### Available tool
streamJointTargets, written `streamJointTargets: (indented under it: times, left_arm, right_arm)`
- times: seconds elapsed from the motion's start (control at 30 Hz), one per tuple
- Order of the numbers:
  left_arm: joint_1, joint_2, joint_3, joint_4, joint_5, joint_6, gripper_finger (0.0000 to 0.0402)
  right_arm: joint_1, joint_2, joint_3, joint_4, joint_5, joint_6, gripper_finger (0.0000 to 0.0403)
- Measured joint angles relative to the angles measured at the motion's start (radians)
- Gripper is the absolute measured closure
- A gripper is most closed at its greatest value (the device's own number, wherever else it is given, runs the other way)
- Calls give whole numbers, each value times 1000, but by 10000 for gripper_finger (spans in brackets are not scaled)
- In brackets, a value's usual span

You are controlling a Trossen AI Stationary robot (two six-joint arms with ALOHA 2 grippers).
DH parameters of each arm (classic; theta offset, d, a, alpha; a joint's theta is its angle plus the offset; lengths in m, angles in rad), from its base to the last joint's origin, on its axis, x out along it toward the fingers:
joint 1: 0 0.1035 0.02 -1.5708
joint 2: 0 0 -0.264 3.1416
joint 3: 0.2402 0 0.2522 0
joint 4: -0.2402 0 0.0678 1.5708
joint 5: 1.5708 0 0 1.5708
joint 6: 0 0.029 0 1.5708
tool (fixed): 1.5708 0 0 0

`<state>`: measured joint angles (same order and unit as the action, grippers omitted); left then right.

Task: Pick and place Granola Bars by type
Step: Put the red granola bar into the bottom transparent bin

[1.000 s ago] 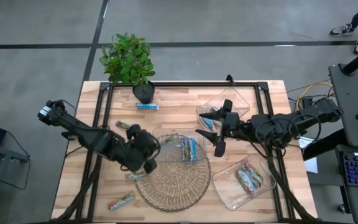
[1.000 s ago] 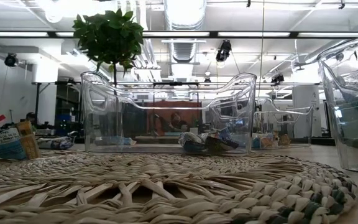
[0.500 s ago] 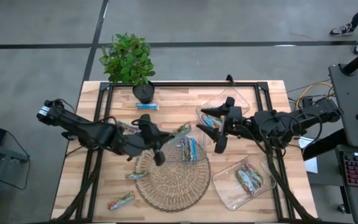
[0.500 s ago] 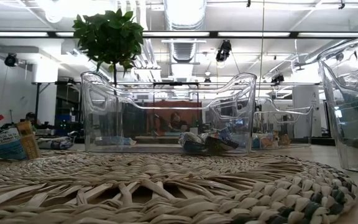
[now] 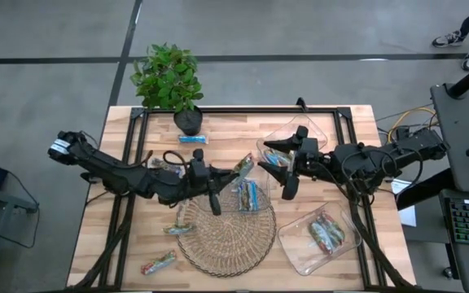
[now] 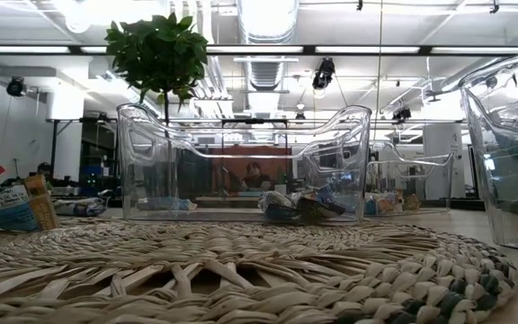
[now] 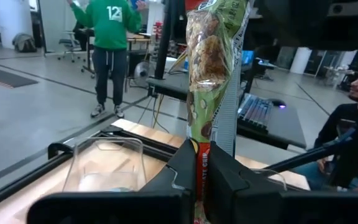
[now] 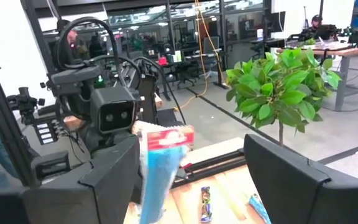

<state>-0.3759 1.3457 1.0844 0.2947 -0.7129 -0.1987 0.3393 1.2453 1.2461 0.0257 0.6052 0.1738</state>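
Note:
My left gripper [image 5: 225,179] reaches level over the middle of the table, shut on a green-silver granola bar [image 5: 243,167] above the centre tray [image 5: 218,183]. My right gripper [image 5: 282,168] hangs open over the near-left corner of the far right tray [image 5: 316,130]. A blue bar [image 8: 160,168] shows beside one of its fingers; I cannot tell whether they touch. Blue bars [image 5: 251,195] lie in the centre tray and reddish-tan and green ones [image 5: 326,233] in the near right tray. Loose bars lie flat on the table [image 5: 192,139], [image 5: 163,165], [image 5: 177,229], [image 5: 159,263]. My left gripper pinches the green-silver bar by one end [image 7: 202,163] between its two fingers [image 7: 182,171]. The fingers come level from the table's left and lie along the bar. It is lifted clear and sticks straight out beyond the fingertips [image 7: 213,56].
A round wicker mat [image 5: 226,236] lies at the table's near middle, under the centre tray's near edge. A potted plant [image 5: 169,77] stands at the far left edge. A black frame [image 5: 243,110] runs along the table's far side. People show in the room beyond.
My left gripper has risen higher from over the mat's left edge and swung toward the right and far side. It has tipped from slanting down to level. The green-silver bar has come up with it, lifted clear over the centre tray.

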Motion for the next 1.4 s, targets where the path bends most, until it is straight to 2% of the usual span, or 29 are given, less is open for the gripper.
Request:
streamJointTargets:
  times: [0.53,0.73,0.87,1.07,1.4]
  left_arm:
    - [32,26,1,65,15,15,401]
    - [32,26,2,64,24,14,401]
    - [32,26,2,63,24,15,401]
    - [32,25,2,49,24,10,401]
    - [32,26,2,48,24,9,401]
  right_arm:
    - [-15,76,6,12,-10,22,120]
    - [-51,111,24,8,-85,52,124]
    - [-53,128,47,7,-88,35,138]
    - [-57,144,76,-19,-91,32,190]
    - [-56,144,76,-48,-91,33,322]
